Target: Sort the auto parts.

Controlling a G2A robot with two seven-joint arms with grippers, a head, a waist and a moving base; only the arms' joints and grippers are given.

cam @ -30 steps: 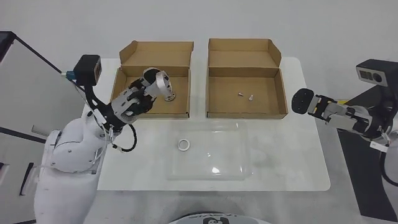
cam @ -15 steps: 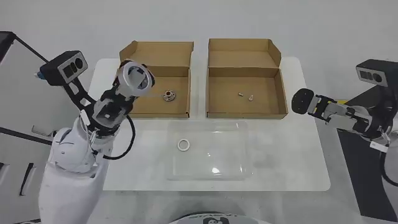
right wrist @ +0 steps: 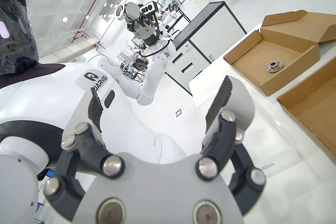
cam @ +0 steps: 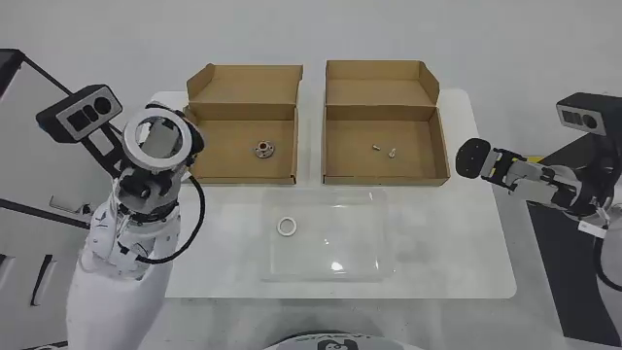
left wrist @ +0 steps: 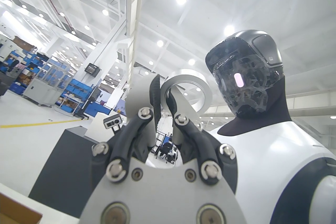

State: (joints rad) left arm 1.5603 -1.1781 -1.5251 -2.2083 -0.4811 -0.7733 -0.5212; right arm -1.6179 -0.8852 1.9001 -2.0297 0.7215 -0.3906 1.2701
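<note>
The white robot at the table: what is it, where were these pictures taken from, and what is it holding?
It is a two-armed robot with a pincer-like gripper on each arm. One picture looks down from above its arms; the other two come from cameras on its wrists. On the white table stand two open cardboard boxes: the left box holds a flanged metal part, the right box two small fasteners. Nearer the robot lies a clear tray with a small white ring. The left gripper pinches the wall of a large metal ring, held up in the air. The right gripper is open and empty.
</note>
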